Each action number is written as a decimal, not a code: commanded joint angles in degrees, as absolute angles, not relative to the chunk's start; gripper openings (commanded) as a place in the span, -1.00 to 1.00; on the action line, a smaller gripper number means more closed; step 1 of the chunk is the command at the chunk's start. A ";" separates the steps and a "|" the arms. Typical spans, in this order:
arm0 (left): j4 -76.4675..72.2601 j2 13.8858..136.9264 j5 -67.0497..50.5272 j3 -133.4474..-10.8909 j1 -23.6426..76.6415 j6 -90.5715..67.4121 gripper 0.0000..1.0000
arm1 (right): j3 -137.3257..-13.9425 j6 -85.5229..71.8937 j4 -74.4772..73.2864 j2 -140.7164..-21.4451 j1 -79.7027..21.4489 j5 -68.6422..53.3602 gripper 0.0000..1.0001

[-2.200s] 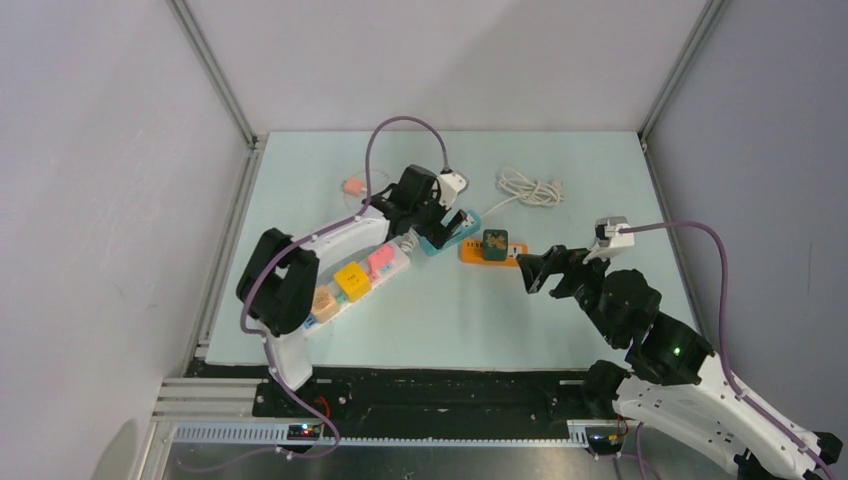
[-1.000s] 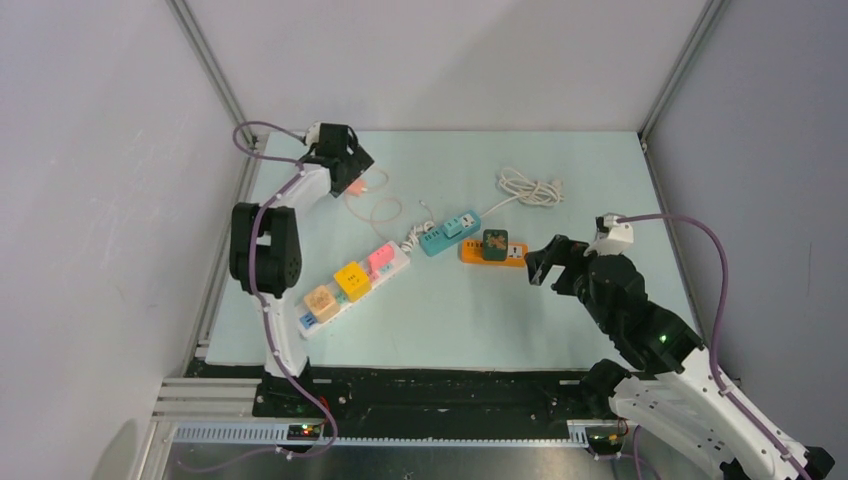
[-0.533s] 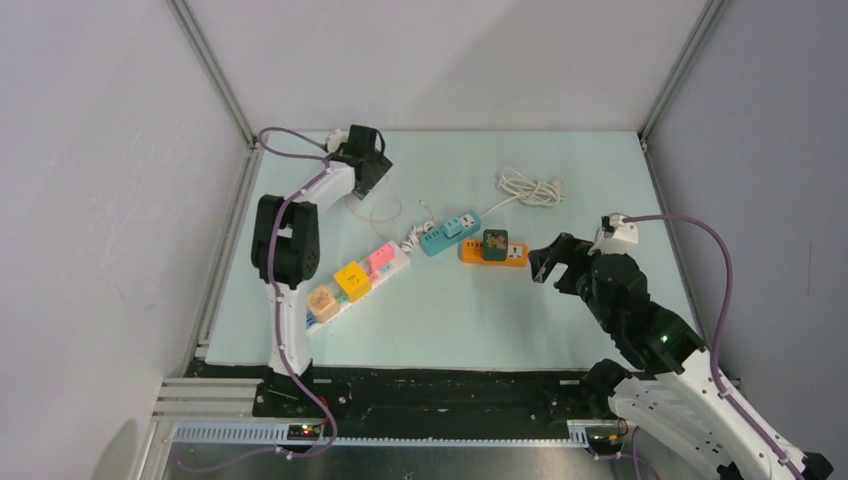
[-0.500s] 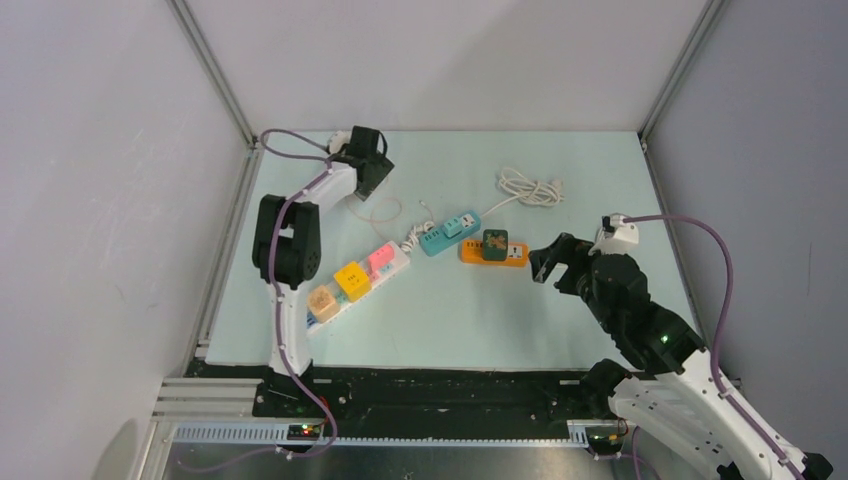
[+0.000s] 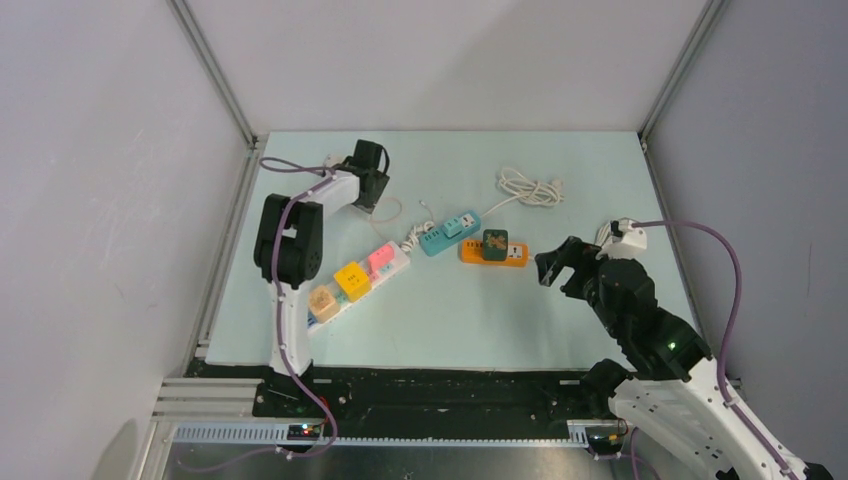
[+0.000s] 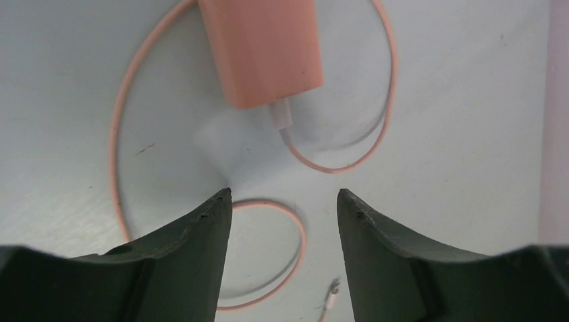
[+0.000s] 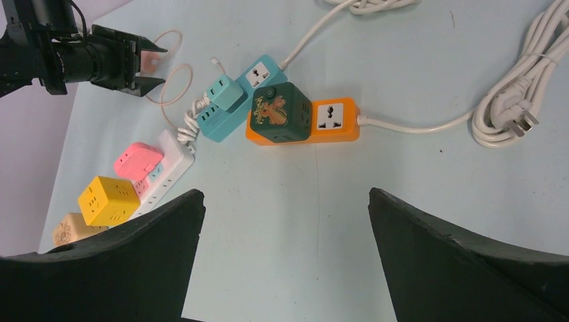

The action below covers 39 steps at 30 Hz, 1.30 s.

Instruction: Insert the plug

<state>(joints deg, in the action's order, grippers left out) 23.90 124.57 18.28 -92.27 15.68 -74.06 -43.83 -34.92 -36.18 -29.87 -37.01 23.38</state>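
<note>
A salmon-pink plug [image 6: 258,50] with a thin pink cable [image 6: 339,164] lies flat on the pale table at the back left. My left gripper [image 6: 284,201] hovers just short of it, open and empty, jaws apart over a cable loop. In the top view the left gripper [image 5: 372,185] covers the plug. The right wrist view shows the plug [image 7: 151,61] at the left gripper's tips. My right gripper [image 5: 548,268] is open and empty, right of the orange strip [image 5: 512,254]; it also shows in its own view [image 7: 286,201].
A white power strip [image 5: 398,262] carries pink, yellow and tan cube plugs. A teal strip [image 5: 450,230] lies between it and the orange strip, which holds a dark green cube [image 5: 494,243]. A coiled white cord [image 5: 532,187] lies at the back right.
My left arm left the teal strip, swung to the back left corner and settled over the pink plug. My right gripper drew back a little to the right.
</note>
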 commanded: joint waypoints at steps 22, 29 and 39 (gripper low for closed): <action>23.78 131.22 15.80 -96.94 14.00 -106.94 -0.24 | -46.48 -35.78 -39.99 -24.93 -34.89 24.63 0.91; 23.66 131.21 14.82 -97.22 12.69 -105.14 -0.96 | -46.93 -36.15 -41.02 -23.54 -34.68 25.59 0.91; 22.55 124.74 15.57 -95.20 12.44 -86.62 -1.00 | -46.48 -41.70 -38.81 -29.11 -34.85 16.26 0.85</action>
<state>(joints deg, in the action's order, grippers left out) 21.21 130.17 13.93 -96.38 12.97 -96.14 -44.91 -38.24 -40.86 -26.15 -34.76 21.43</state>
